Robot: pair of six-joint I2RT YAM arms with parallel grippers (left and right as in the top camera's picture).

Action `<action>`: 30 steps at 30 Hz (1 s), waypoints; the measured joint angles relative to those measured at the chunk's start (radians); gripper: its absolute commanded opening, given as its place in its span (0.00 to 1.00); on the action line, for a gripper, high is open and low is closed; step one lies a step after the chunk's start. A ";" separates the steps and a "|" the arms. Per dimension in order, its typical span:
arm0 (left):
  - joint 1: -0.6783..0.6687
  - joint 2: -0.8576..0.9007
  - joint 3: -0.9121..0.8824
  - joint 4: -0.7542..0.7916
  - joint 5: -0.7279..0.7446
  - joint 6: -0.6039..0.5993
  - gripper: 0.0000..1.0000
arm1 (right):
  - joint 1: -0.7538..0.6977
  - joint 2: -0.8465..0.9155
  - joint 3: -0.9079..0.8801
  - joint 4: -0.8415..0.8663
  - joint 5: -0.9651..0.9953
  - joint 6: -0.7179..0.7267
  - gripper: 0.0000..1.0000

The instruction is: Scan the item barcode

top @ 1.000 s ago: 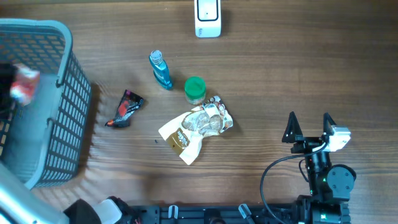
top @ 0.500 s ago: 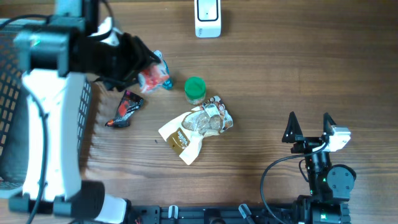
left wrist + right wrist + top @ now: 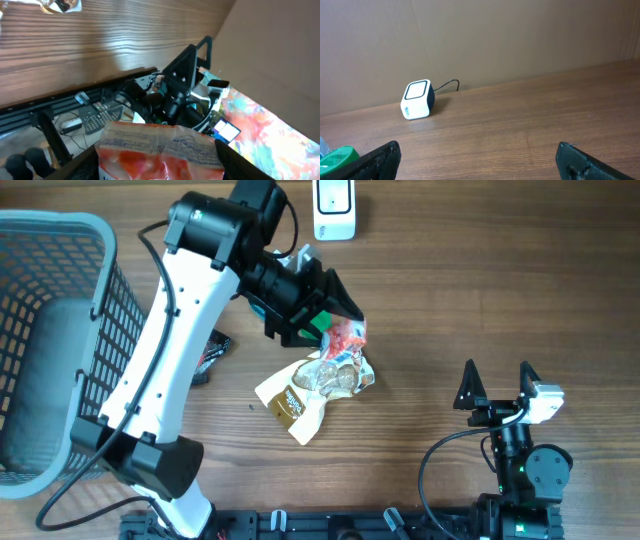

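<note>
My left gripper (image 3: pixel 338 328) is part open around a red and orange snack packet (image 3: pixel 347 338), held above the middle of the table over a pile of items. In the left wrist view the packet (image 3: pixel 160 150) fills the gap between the two dark fingers (image 3: pixel 239 161), printed text side up. The white barcode scanner (image 3: pixel 333 205) stands at the far edge, some way beyond the packet, and also shows in the right wrist view as a white scanner (image 3: pixel 417 100). My right gripper (image 3: pixel 497 385) rests open near the front right, holding nothing.
A grey basket (image 3: pixel 108 350) stands at the left. A crumpled clear and brown packet (image 3: pixel 312 387) lies mid-table, a dark packet (image 3: pixel 212 352) left of it under the arm. A green-lidded jar (image 3: pixel 339 155) is mostly hidden beneath my left gripper.
My left arm has swung from the basket rightwards across the table, carrying the red packet to above the green-lidded jar. The right arm has not moved.
</note>
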State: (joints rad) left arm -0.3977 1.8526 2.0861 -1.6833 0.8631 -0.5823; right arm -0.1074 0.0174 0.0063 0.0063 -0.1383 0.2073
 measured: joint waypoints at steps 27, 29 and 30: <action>0.019 0.000 0.000 0.042 0.023 -0.003 0.63 | 0.000 0.000 0.000 0.000 0.000 0.077 1.00; 0.019 0.000 0.000 0.044 0.023 -0.003 0.61 | 0.000 0.000 0.000 0.000 0.000 0.156 1.00; 0.019 0.000 0.000 0.054 0.023 -0.003 0.61 | 0.000 0.000 0.000 0.000 0.000 0.189 1.00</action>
State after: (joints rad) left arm -0.3786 1.8526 2.0861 -1.6291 0.8856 -0.5854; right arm -0.1074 0.0174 0.0063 0.0063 -0.1387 0.3962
